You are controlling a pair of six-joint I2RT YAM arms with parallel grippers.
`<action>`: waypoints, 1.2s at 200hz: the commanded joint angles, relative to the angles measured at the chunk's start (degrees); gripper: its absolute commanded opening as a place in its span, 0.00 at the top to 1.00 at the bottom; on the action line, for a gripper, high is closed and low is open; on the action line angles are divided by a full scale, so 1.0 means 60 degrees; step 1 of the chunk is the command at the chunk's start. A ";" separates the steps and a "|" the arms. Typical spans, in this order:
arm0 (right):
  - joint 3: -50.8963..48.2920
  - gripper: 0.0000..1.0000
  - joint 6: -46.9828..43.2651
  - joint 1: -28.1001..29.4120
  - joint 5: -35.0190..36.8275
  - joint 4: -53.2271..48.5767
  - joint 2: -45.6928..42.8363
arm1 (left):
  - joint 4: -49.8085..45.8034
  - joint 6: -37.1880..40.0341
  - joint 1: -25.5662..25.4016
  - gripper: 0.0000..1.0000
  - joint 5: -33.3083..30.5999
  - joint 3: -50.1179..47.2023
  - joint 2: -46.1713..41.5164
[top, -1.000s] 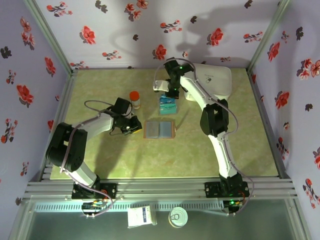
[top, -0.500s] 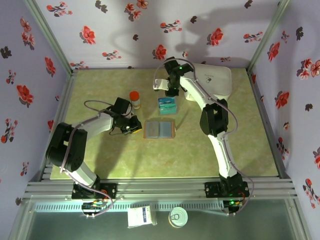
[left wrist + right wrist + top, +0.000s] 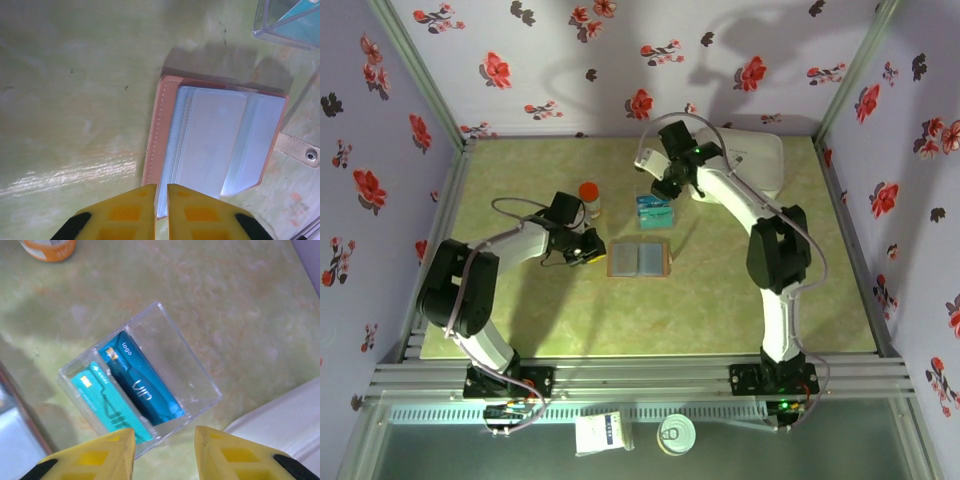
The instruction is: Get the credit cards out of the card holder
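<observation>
The card holder (image 3: 639, 259) lies open and flat mid-table, tan-brown rim around blue-grey panels (image 3: 215, 135). My left gripper (image 3: 161, 192) is shut with only a slit between its fingers. Its tips sit over the holder's near left corner (image 3: 590, 250), and I cannot tell if they press on it. Two credit cards lie in a clear plastic tray (image 3: 192, 372): a teal one (image 3: 107, 405) and a darker blue one (image 3: 142, 385). My right gripper (image 3: 164, 450) hovers open above the tray's far edge, holding nothing.
An orange-capped bottle (image 3: 590, 197) stands left of the tray (image 3: 655, 210). A large white rounded box (image 3: 750, 160) sits at the back right, close behind my right gripper. The holder's snap strap (image 3: 300, 150) sticks out on its right side.
My right gripper went from shut to open and drew back from the tray, its arm swinging to the right. The left arm and the card holder stayed put.
</observation>
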 commanded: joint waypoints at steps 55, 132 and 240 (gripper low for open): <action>-0.3844 0.67 0.9032 0.0533 -0.1274 0.3085 -0.2184 | 0.0606 -0.0001 -0.0081 0.91 0.0370 0.0299 0.0755; -0.5649 0.70 1.1936 0.1323 -0.2753 0.3979 -0.1998 | 0.0388 0.0098 -0.0346 0.96 0.0383 0.0575 0.1180; -0.5982 0.70 1.2716 0.1617 -0.3639 0.4973 -0.0950 | -0.0428 0.0440 -0.0368 0.98 0.0086 0.0775 0.1590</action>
